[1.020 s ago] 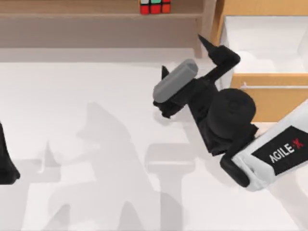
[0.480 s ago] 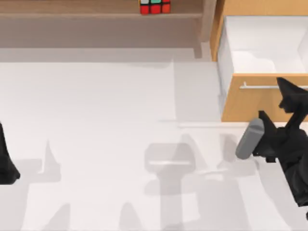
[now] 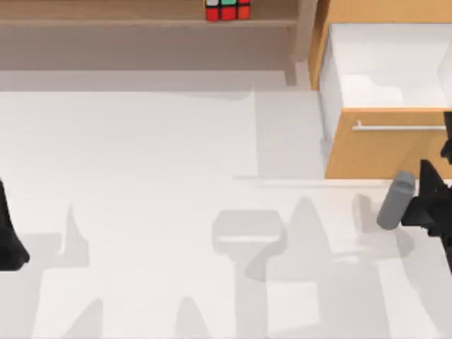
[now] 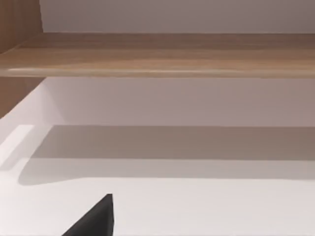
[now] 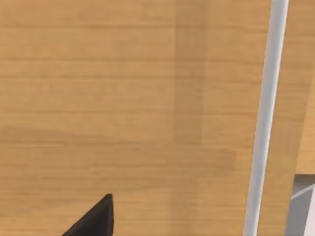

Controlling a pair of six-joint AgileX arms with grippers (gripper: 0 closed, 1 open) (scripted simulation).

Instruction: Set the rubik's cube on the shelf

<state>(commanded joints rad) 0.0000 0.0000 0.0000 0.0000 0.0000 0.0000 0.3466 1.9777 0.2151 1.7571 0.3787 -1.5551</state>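
Observation:
The rubik's cube (image 3: 226, 10) rests on the light-brown shelf (image 3: 106, 15) at the back of the table, near the upright side post (image 3: 304, 35), with red stickers facing the camera. No gripper touches it. My right gripper (image 3: 439, 150) hangs at the table's right edge in front of the drawer, far from the cube, open with nothing between its fingers. My left gripper (image 3: 8, 236) is parked at the left edge. In the left wrist view the shelf (image 4: 157, 54) spans the picture above the white table.
An orange-tan drawer (image 3: 385, 152) stands pulled open at the back right, with a thin silver handle (image 3: 399, 128) and a white inside. In the right wrist view the drawer front (image 5: 123, 98) and handle (image 5: 266, 123) are close ahead. The white table (image 3: 176, 176) spreads between the arms.
My right arm has pulled back from near the shelf post, swinging right and toward the front to the drawer's face. The cube stayed still on the shelf. The left arm has not moved.

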